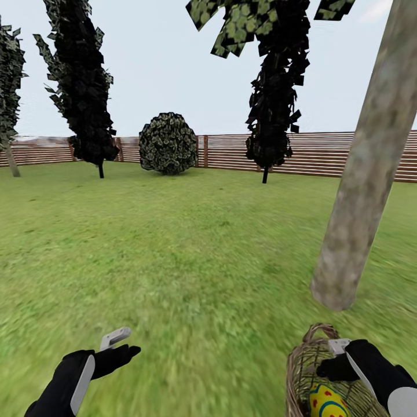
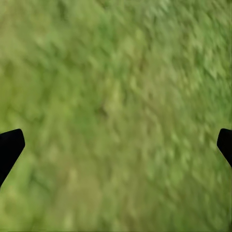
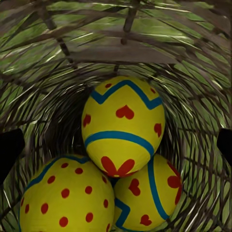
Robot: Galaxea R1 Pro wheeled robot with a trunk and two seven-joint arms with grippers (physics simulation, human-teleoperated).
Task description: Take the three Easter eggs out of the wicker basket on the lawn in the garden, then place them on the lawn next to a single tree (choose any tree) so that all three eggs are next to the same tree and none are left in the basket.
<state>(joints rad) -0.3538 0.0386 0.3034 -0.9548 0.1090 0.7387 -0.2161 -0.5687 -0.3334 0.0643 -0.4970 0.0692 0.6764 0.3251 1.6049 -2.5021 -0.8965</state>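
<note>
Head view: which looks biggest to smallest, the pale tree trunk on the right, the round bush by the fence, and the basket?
1. Pale tree trunk, though it stands near, which inflates it.
2. Wicker basket, though cut off by the frame's edge.
3. Round bush, far off by the fence.

no readable text, labels or numbers

Three Easter eggs (image 3: 123, 126), one wicker basket (image 1: 304, 370), four trees (image 1: 365, 174), two hands.

Black arms, white side panels; left pincer (image 1: 119, 341) and right pincer (image 1: 336, 356) with black fingers.
</note>
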